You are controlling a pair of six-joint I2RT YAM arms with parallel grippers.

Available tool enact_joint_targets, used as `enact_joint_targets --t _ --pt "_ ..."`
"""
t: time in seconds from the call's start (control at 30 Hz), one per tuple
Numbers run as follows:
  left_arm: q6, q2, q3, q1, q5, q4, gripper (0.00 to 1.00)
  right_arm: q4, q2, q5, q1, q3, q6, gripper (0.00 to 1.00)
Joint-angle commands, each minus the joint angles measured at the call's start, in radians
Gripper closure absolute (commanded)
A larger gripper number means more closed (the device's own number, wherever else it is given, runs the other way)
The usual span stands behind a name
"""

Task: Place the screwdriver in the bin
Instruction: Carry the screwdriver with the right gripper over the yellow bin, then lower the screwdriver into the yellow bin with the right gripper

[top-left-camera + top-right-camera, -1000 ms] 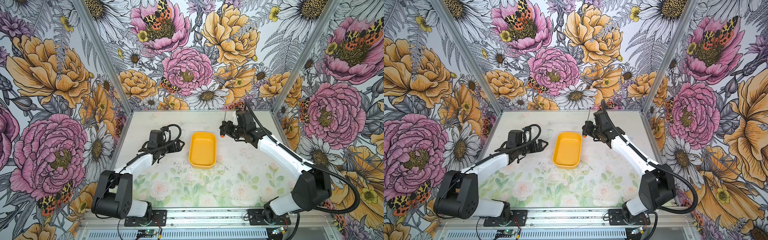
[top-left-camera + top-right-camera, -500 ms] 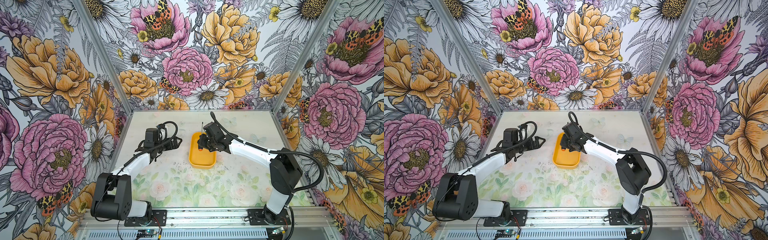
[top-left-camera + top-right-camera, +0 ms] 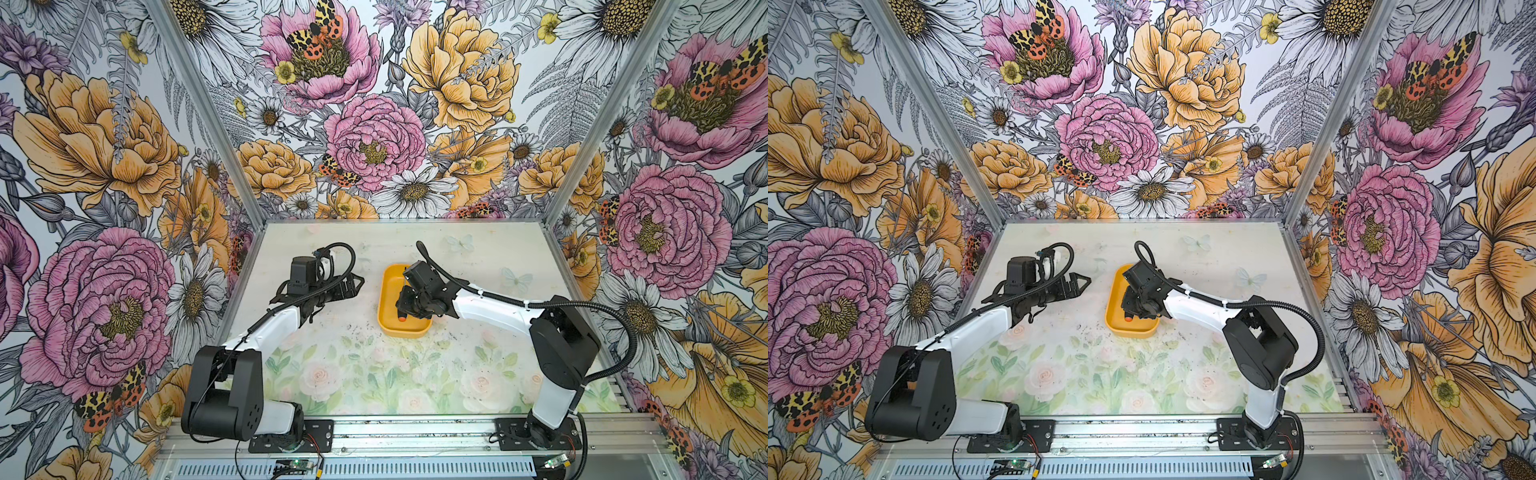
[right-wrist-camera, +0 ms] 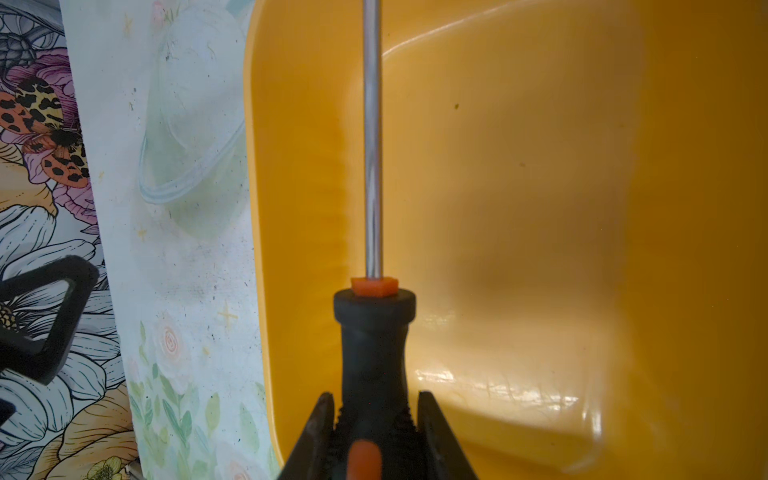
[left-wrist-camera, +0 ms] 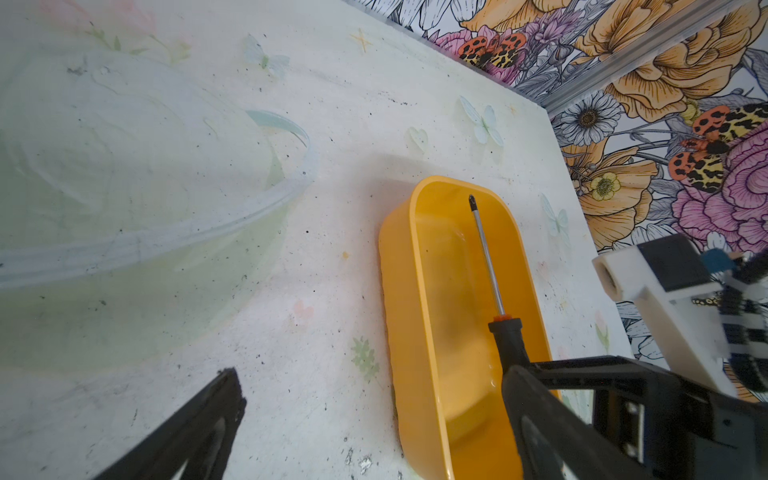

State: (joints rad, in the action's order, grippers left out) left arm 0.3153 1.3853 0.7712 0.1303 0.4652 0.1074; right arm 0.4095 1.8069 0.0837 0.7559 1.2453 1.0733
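Floral-papered walls [image 3: 374, 137] are set around a pale printed tabletop [image 3: 374, 374]. A slim black-handled, orange-ended screwdriver [image 4: 372, 166] is clamped by its handle in the right gripper [image 4: 374, 415], low inside the shallow yellow-orange plastic bin [image 5: 399, 332]. Release should be made gently, shaft kept within the rim. No writing is legible.

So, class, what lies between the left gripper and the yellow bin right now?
Nothing but bare tabletop, only printed pattern and dark specks. Both top views show the gap between the left gripper and the bin; no object sits there.
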Motion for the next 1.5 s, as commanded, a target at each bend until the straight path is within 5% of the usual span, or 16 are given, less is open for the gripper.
enact_joint_targets --t 0.0,0.5,1.13,1.47 --pt "-0.005 0.009 0.004 -0.002 0.018 -0.019 0.01 -0.017 0.032 0.024 -0.013 0.022 0.001 1.0" --pt "0.001 0.017 0.003 0.001 0.018 -0.023 0.01 -0.017 0.13 0.034 -0.057 0.064 -0.043 1.0" --pt "0.001 0.035 0.014 0.006 0.021 -0.024 0.01 -0.016 0.16 0.044 -0.062 0.074 -0.053 0.61" --pt "0.005 0.039 0.016 0.006 0.018 -0.016 0.01 -0.016 0.154 0.048 -0.067 0.074 -0.068 0.5"
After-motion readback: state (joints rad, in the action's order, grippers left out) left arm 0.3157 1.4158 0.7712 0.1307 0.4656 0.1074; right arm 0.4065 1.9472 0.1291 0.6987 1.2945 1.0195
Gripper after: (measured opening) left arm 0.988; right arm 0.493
